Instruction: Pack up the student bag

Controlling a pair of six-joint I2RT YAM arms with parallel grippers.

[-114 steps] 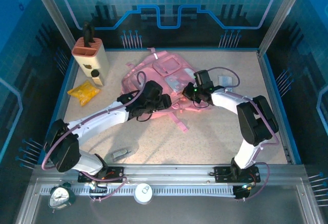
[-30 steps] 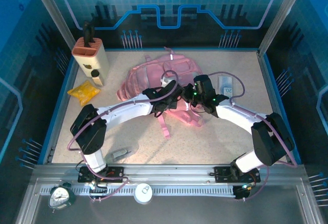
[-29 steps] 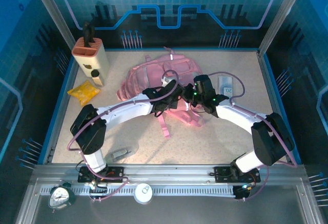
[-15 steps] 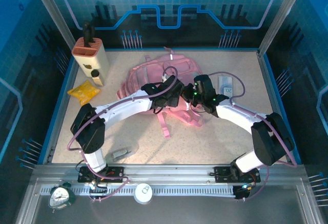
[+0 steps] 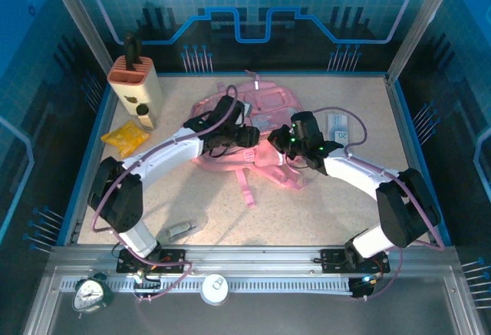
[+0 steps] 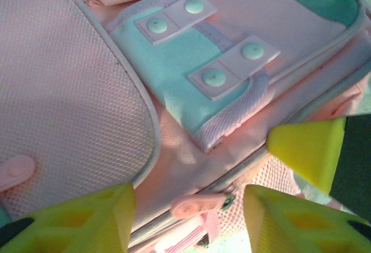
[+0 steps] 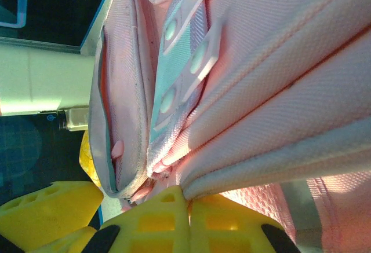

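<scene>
**Bag** point(image 5: 265, 103) lying at the far centre of the worktop point(image 5: 322, 205), pale pocket point(image 6: 191, 85) uppermost. The right gripper point(image 5: 281, 137) is clamped on a fold of the bag's near-right edge, as it was a second ago. The left gripper point(image 5: 247, 137), then close beside the right one, has swung left. It now hovers over the pocket with fingers apart, holding nothing, and a zip pull point(image 6: 197, 205) lies between them. Judged: the left gripper is lining up on the zip, and packing has not begun. A yellow packet point(image 5: 125, 137) lies well apart, at left.

Beige holder point(image 5: 136, 83) (far left), yellow packet point(image 5: 125, 137), clock point(image 5: 92, 293)
</scene>
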